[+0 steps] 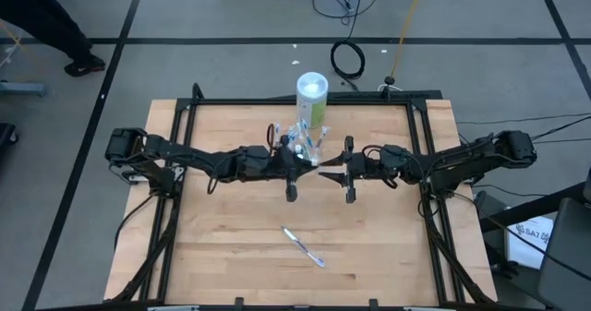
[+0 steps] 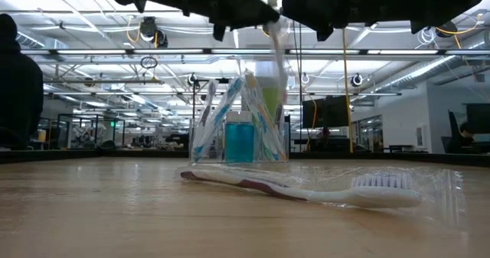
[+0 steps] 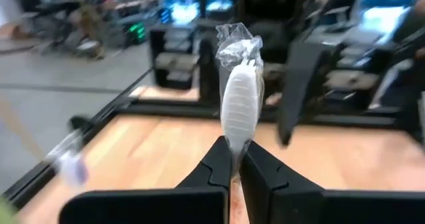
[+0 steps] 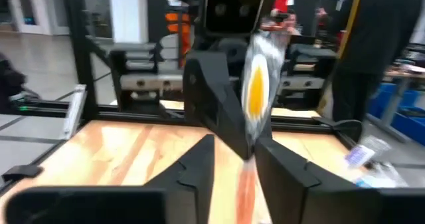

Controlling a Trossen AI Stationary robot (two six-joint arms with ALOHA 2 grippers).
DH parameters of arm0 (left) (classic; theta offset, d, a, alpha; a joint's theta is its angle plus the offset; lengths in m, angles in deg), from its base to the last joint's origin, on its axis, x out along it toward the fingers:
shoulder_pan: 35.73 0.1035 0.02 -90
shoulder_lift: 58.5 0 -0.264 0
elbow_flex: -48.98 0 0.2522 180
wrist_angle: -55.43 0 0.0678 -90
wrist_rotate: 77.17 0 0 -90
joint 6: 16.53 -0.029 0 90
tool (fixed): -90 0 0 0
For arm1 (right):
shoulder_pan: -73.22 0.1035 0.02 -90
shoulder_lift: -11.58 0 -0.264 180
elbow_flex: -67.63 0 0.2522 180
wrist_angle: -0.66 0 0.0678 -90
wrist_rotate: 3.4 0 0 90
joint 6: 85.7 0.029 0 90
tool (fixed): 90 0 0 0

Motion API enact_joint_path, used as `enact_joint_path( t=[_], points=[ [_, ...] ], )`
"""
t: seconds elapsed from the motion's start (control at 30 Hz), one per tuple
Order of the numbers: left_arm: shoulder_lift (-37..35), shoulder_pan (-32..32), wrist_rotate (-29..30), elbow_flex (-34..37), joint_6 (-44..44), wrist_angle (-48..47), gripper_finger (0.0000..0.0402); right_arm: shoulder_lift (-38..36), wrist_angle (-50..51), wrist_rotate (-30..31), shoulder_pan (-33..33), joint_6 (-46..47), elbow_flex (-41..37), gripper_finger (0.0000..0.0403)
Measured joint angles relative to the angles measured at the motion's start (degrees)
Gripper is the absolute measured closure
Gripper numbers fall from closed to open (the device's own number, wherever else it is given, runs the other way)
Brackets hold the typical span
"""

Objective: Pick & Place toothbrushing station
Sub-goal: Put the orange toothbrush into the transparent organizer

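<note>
Left gripper (image 3: pixel 234 159) clamped on a wrapped toothbrush (image 3: pixel 240 104) mid-table; right gripper (image 4: pixel 234 159) opposite, its fingers apart around the handle.

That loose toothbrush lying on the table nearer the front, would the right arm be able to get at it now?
Probably yes. The wrapped toothbrush lies alone on bare table, nothing around it. The right end effector hangs above mid-table, open; the toothbrush between the arms is pinched by the left end effector.

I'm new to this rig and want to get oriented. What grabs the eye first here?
Mid-table, the left gripper is shut on a wrapped toothbrush, with the right gripper facing it, fingers apart. Just behind stands the clear cup of brushes, and a lone toothbrush lies nearer the table's front.
</note>
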State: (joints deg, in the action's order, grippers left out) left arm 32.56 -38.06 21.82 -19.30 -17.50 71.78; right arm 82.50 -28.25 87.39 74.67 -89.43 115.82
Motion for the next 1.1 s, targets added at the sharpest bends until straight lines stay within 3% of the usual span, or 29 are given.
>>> enact_joint_path(
  t=[0.27, 0.5, 0.67, 0.9, 1.1],
  points=[
    [-8.4, 0.0, 12.3, 0.0, 7.7, -14.3, 0.0388, 0.0, 3.0, 9.6, 0.0, -0.3, 0.0, 0.0254],
    [-16.2, 0.0, 23.2, 0.0, 12.3, -28.9, 0.0382, 0.0, 3.1, 9.9, 0.0, -0.6, 0.0, 0.0253],
    [-15.4, 0.1, 26.7, 0.0, 17.1, -37.9, 0.0394, 0.0, 3.2, 9.9, 0.0, -0.5, 0.0, 0.0263],
    [-11.0, 0.2, 27.6, 0.0, 19.5, -36.1, 0.0379, 0.0, 3.2, 9.7, 0.0, -0.4, 0.0, 0.0267],
    [-7.5, 1.4, 30.0, 0.0, 21.5, -35.4, 0.0394, 0.0, 3.1, 9.7, 0.0, -0.4, 0.0, 0.0268]
  ],
)
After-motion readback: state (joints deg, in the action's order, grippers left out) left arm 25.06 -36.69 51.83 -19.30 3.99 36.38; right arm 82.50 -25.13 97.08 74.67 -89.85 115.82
